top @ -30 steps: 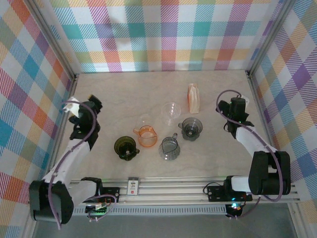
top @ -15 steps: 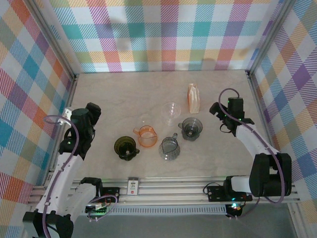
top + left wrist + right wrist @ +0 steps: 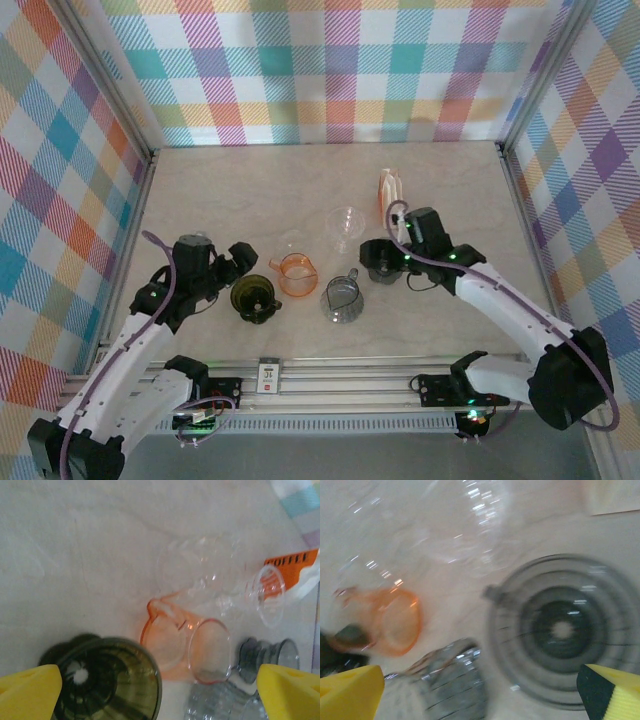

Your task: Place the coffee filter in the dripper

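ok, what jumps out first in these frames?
A huddle of drippers mid-table, the orange dripper brightest, with a green dripper to its left. The filter pack stands behind them at right. The left gripper hangs open by the green one, the right gripper open over a grey dripper.

Left gripper (image 3: 237,262), jaws apart, sits just beside the dark green dripper (image 3: 255,297). Right gripper (image 3: 374,252), jaws apart, hangs over the grey dripper (image 3: 392,271). Coffee filter pack (image 3: 391,197) stands behind it, near the clear dripper (image 3: 347,223).
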`<state>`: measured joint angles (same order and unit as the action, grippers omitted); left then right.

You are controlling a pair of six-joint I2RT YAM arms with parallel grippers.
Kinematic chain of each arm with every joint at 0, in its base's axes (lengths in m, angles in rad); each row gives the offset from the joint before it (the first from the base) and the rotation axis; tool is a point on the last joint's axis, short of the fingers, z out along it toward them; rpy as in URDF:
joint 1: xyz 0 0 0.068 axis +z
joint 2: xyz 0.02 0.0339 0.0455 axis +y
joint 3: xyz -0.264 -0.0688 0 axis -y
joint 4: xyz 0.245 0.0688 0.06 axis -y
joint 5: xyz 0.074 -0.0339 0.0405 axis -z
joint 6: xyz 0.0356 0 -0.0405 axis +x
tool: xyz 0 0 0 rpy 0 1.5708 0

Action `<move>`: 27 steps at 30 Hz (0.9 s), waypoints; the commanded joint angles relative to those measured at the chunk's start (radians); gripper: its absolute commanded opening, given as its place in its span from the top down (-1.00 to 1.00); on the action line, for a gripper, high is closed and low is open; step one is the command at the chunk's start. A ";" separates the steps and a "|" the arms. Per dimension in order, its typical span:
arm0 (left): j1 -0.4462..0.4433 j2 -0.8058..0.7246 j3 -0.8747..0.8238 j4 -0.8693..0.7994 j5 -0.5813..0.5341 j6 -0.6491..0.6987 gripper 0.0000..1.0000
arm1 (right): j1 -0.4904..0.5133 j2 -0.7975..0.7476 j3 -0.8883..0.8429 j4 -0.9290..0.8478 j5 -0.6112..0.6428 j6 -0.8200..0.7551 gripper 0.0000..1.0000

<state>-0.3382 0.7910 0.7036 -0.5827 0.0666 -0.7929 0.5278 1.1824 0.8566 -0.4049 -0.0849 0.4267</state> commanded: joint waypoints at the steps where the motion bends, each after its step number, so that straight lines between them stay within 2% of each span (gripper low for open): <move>1: -0.026 -0.028 -0.022 -0.040 0.042 0.016 -1.00 | 0.089 0.071 0.066 -0.021 -0.093 -0.048 -0.98; 6: -0.042 -0.029 -0.014 -0.050 0.042 0.013 -1.00 | 0.201 0.210 0.134 -0.026 -0.068 -0.060 -0.90; 11: -0.044 -0.032 -0.015 -0.066 0.035 0.017 -1.00 | 0.246 0.267 0.139 -0.026 -0.055 -0.051 -0.88; 24: -0.045 -0.022 -0.029 -0.044 0.048 0.010 -1.00 | 0.342 0.250 0.102 -0.021 -0.098 -0.002 -0.79; 27: -0.047 -0.020 -0.026 -0.038 0.053 0.008 -1.00 | 0.344 0.209 0.091 -0.023 -0.019 0.026 -0.79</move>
<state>-0.3729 0.7708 0.6895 -0.6281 0.0971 -0.7921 0.8650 1.4395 0.9691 -0.4171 -0.1459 0.4141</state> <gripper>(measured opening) 0.999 0.897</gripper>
